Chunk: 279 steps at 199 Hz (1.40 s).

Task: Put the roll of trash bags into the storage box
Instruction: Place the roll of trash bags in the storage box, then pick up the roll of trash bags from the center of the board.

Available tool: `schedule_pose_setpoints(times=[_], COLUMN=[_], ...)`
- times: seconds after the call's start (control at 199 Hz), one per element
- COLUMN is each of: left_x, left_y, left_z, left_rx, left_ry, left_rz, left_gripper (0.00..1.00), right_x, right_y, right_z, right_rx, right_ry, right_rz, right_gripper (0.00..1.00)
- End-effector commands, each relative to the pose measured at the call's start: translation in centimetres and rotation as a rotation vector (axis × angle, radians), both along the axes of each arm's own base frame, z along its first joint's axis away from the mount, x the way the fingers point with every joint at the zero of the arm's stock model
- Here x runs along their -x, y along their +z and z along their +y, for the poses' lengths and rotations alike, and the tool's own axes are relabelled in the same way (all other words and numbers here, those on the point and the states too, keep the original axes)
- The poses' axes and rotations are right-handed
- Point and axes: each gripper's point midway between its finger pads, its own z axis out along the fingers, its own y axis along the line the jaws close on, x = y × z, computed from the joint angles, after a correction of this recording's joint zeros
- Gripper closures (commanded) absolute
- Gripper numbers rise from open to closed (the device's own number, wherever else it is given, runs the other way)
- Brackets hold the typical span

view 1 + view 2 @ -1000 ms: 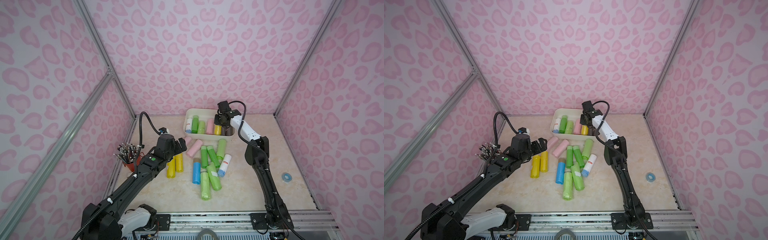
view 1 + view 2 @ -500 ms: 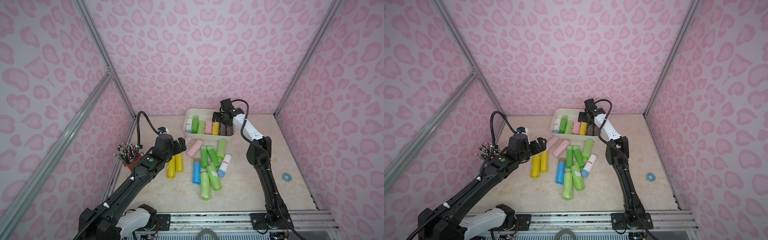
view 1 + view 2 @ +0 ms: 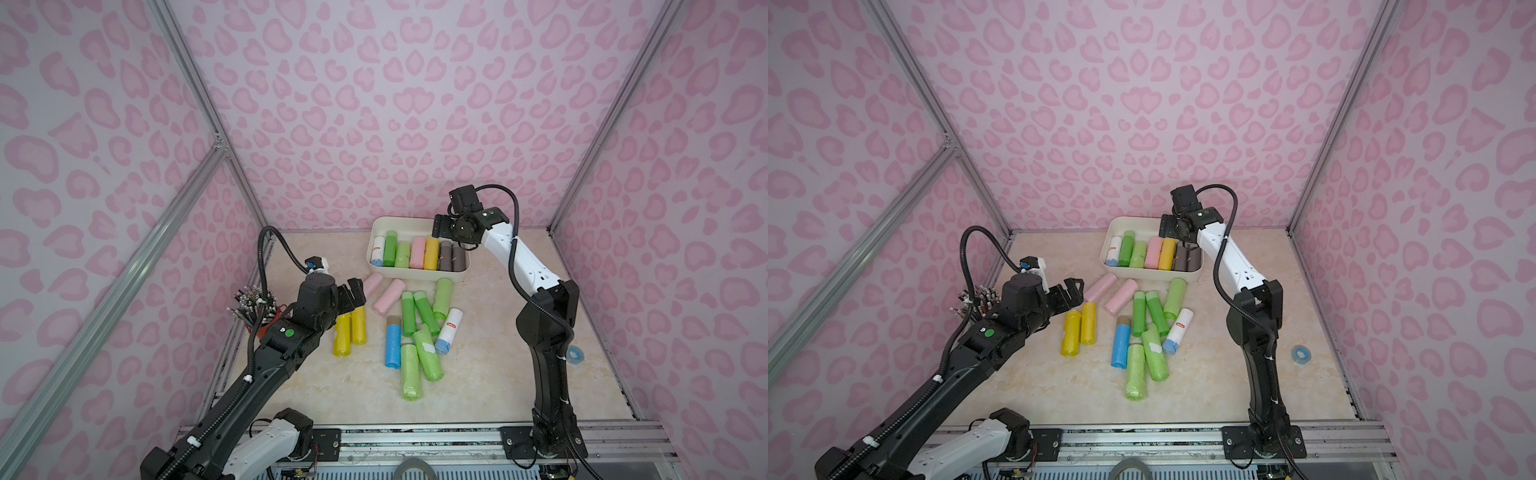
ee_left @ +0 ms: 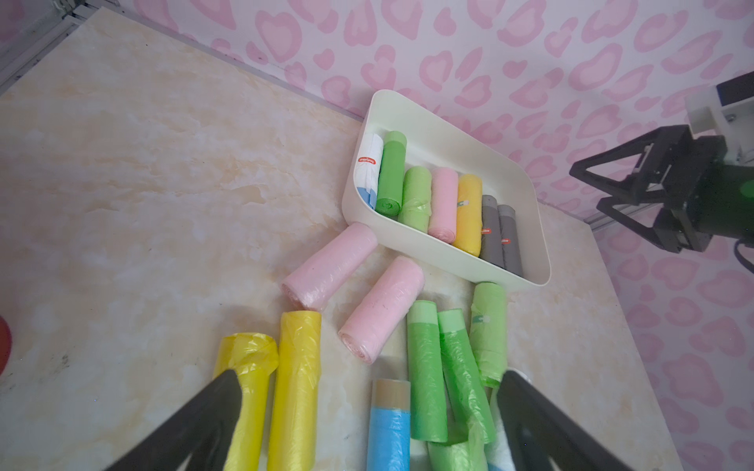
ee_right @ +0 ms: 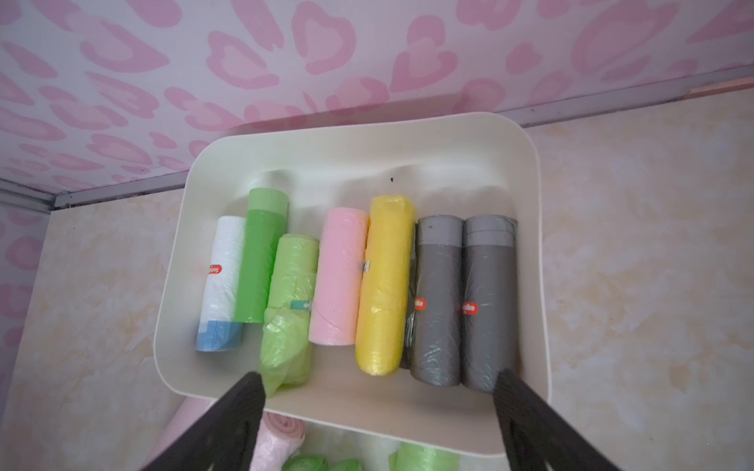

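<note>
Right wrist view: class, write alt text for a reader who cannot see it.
A cream-white storage box holds seven trash-bag rolls side by side: white, green, pink, yellow and grey. The open right gripper hangs above the box, which sits on a beige table beside a pink patterned wall.

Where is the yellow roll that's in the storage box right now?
In both top views the yellow roll lies in the right half of the storage box at the back of the table, between a pink roll and two grey rolls.
</note>
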Motion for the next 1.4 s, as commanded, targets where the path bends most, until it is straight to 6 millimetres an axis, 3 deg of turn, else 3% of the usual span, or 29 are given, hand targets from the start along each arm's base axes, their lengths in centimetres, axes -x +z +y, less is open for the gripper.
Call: schedule_pose_setpoints(times=[0.0,0.272,0.438,0.544,0.67,0.69,0.74,0.866,0.997,1.4], left_x=[0.4,2.1,2.6,2.5,2.6,2.7,2.8,3.4,3.7,2.3], left_y=[0.2,0.6,0.6,-0.5,-3.0,-3.3,-4.2,-5.4,-6.7,-13.3], left_z=[0.9,1.2,0.4,-0.2,-0.6,-0.7,-0.8,-1.5,-1.3,2.2], left_rx=[-0.024,0.061,0.110,0.083,0.047,0.044,0.041,0.053,0.062,-0.040], left_ry=[0.026,0.018,-0.030,-0.067,-0.096,-0.099,-0.110,-0.151,-0.133,0.088], left_rz=[-0.020,-0.087,-0.116,-0.083,-0.015,-0.005,0.021,0.065,0.099,0.248], left_gripper=[0.00,0.00,0.00,0.00,0.00,0.00,0.00,0.00,0.00,0.00], right_x=[1.7,8.0,12.3,14.9,17.4,18.0,18.9,20.5,21.5,22.9], right_y=[0.7,3.6,3.2,2.5,0.5,1.3,0.5,-0.9,-1.8,-2.4], right_z=[-1.1,-4.6,-6.9,-7.8,-8.9,-9.3,-10.0,-11.9,-12.5,-10.2], right_rx=[0.034,0.066,0.059,0.029,-0.002,-0.016,-0.012,0.060,0.083,-0.045], right_ry=[0.002,0.009,0.009,0.009,-0.019,-0.025,-0.037,-0.076,-0.071,0.021], right_rz=[-0.003,-0.107,-0.126,-0.107,-0.076,-0.099,-0.093,-0.056,-0.024,0.046], right_gripper=[0.10,0.10,0.10,0.11,0.11,0.11,0.11,0.11,0.10,0.11])
